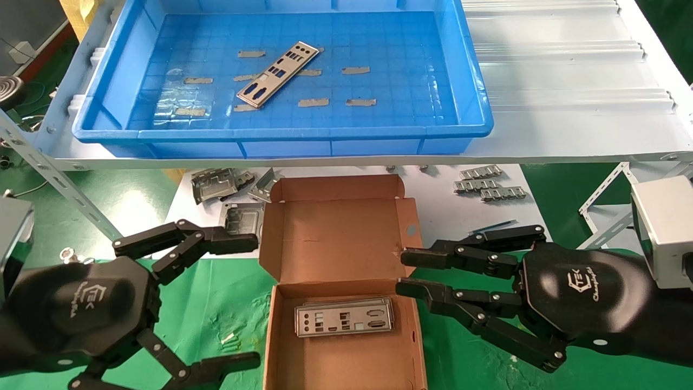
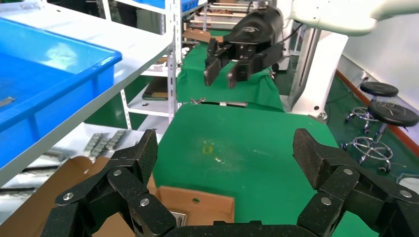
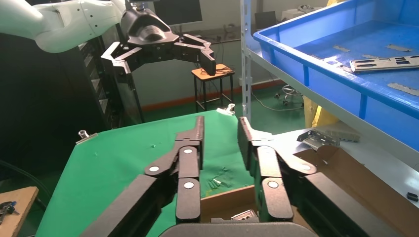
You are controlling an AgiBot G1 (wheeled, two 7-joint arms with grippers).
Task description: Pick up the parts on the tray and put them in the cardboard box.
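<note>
One silver metal plate (image 1: 278, 73) lies flat on the gridded floor of the blue tray (image 1: 476, 108), set diagonally near the middle among short grey tape strips, its port cut-outs facing up. The tray sits on the white upper shelf ahead of me. Below it, on the table between my arms, the brown cardboard box (image 1: 335, 238) stands open, its hinged lid folded back toward the shelf and side flaps raised. A small stack of plates lies flat inside the box, lengthwise across the floor, close to the lid's hinge.

"TEK" logo on left gripper (image 1: 242, 298) and right gripper (image 1: 403, 271) housings.
</note>
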